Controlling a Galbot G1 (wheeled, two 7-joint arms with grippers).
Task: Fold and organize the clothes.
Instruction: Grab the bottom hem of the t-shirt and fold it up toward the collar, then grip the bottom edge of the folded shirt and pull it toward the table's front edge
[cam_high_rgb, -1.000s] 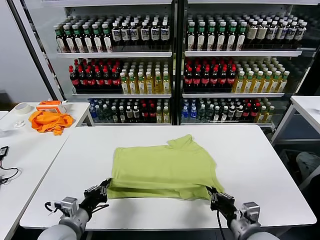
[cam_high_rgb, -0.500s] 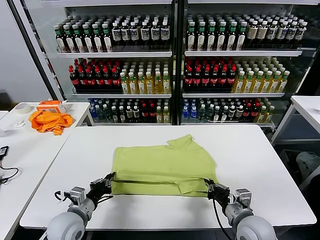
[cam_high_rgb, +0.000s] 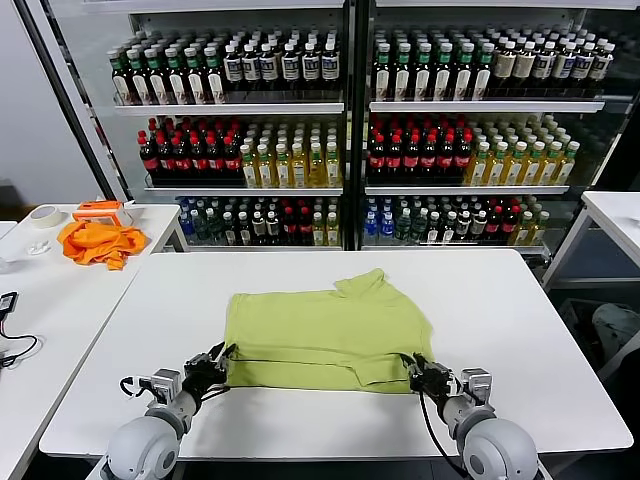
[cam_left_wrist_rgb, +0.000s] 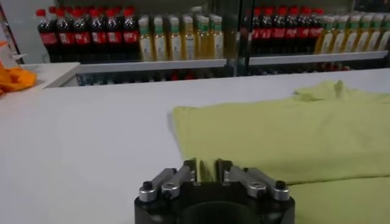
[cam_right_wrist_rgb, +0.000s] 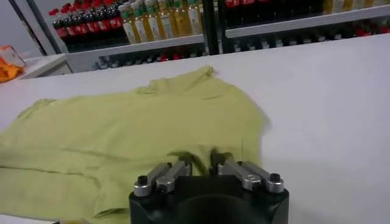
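Your left gripper (cam_high_rgb: 222, 357) and right gripper (cam_high_rgb: 415, 369), jaws parted, flank the flat, folded T-shirt's (cam_high_rgb: 325, 335) near corners.

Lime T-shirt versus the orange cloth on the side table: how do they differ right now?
The lime T-shirt lies flat, folded, on the main table; the orange cloth sits crumpled on the side table. Left gripper and right gripper are at the T-shirt's near edge; nothing is near the cloth. Both are fabric.
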